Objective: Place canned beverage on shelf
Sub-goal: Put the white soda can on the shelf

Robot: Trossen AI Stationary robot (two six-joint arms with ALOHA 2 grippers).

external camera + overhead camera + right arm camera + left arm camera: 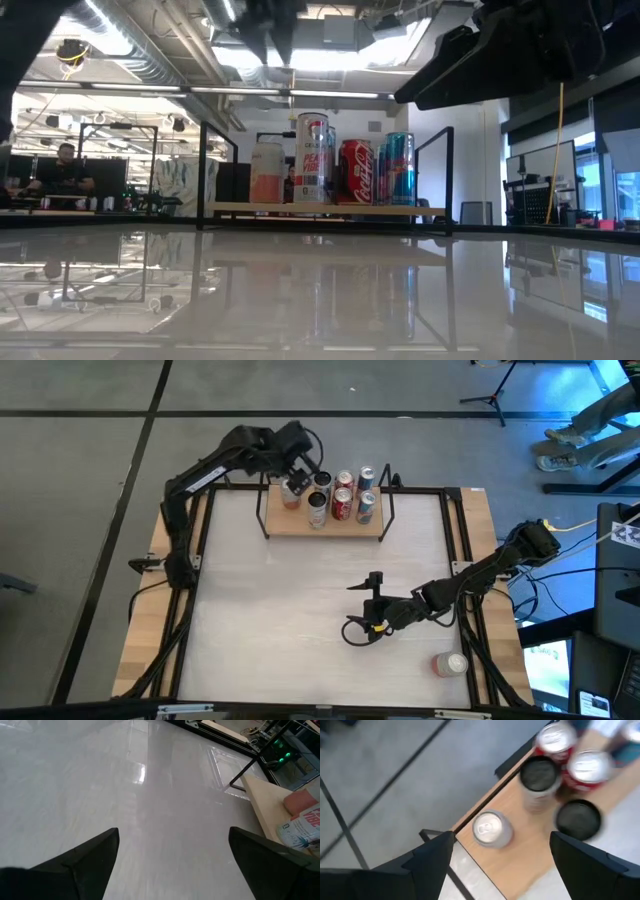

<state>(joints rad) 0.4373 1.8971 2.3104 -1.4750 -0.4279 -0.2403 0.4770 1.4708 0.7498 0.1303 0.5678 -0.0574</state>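
The shelf [345,526], a light-wood board with black wire uprights, stands at the table's far edge and holds several upright cans [340,170]. The leftmost, a pale pink can [491,827], stands alone near the board's left end [291,499]. My left gripper [297,482] hangs open above that can, clear of it; its two fingers [432,855] frame the can from above in the left wrist view. My right gripper [358,608] stands open and empty low over the table's right middle, and the right wrist view shows only bare tabletop between its fingers [95,850].
One more can [450,663] stands upright on the table near its right near corner, beyond my right arm. Black frame rails [205,530] run along the table's left and right sides. The wide whitish tabletop [290,600] stretches between the shelf and the near edge.
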